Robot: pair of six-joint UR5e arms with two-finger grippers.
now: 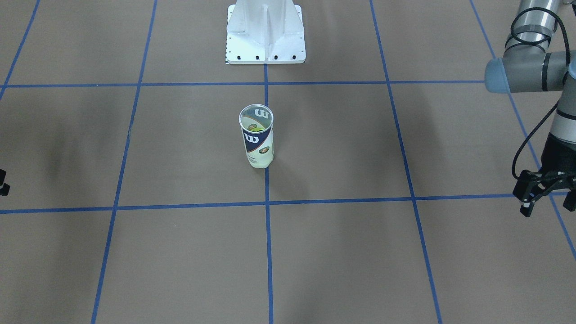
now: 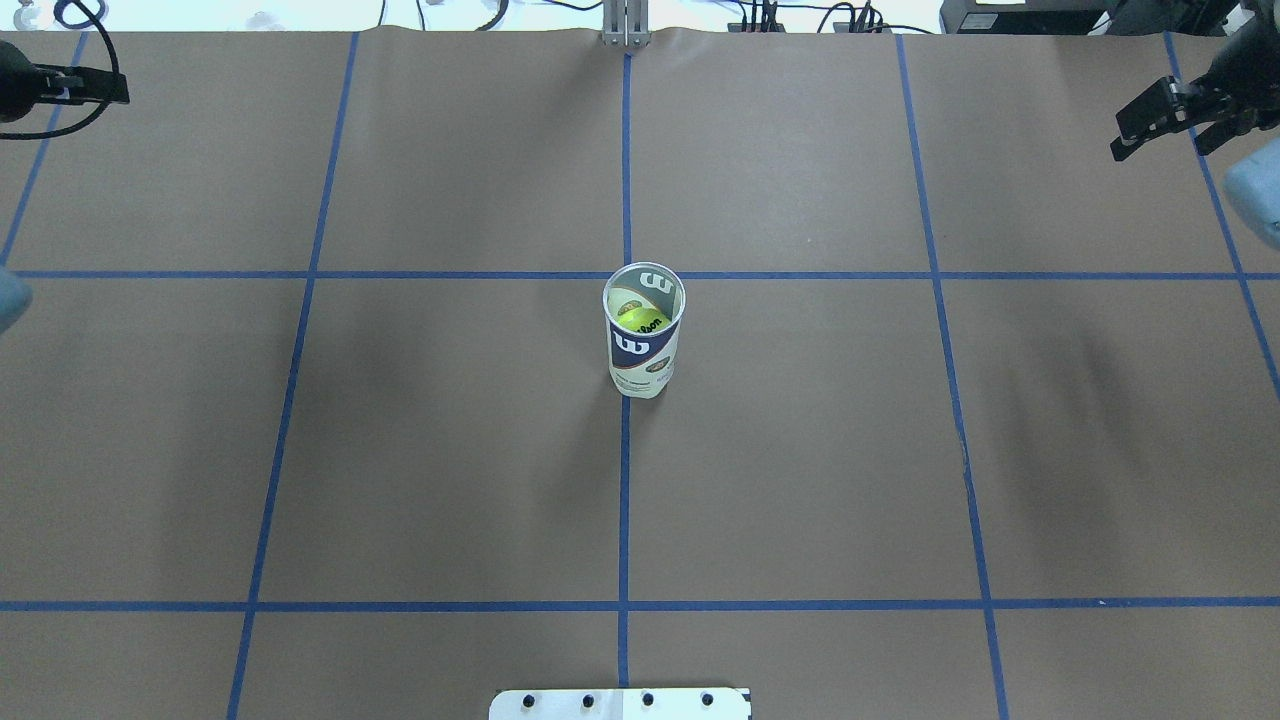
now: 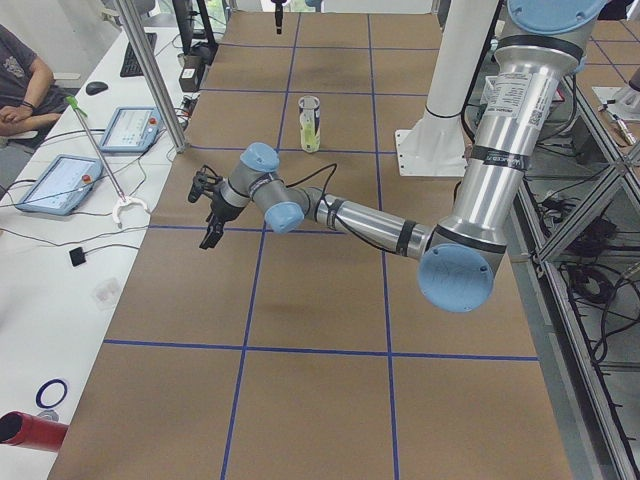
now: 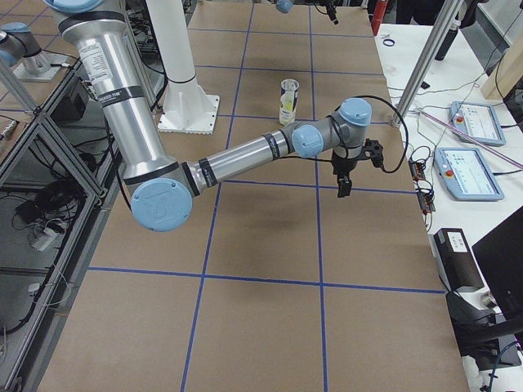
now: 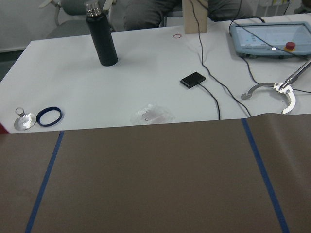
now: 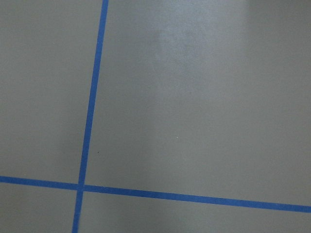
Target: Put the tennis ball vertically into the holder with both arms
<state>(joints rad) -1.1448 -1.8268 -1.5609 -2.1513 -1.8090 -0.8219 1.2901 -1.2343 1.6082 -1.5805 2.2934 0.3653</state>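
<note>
The holder [image 2: 645, 345] stands upright at the centre of the table [image 2: 800, 480], on the blue tape line [image 2: 624, 500] that runs from the robot's base outward. It sits just on the near side of the far cross line. Its mouth is open and faces up. A yellow-green ball [image 2: 642, 320] shows through the mouth, inside the holder; the lower part of the clear wall also shows yellow-green in the front-facing view. The left gripper [image 1: 545, 200] hangs at the far left edge of the table, well apart from the holder, with its fingers [image 1: 524, 204] spread wide and nothing between them. The right gripper [image 2: 1165, 130] hangs at the far right edge, equally well apart from the holder, fingers likewise spread and gripping nothing. The holder therefore lies between the two grippers, nearer the base than either, and neither touches it. Both arms reach out low and sideways from the white mount [image 1: 265, 33]. The left wrist view looks across the table edge to a white bench [image 5: 146, 77] with a black bottle [image 5: 101, 34] on it. The right wrist view shows only brown surface and tape lines.
</note>
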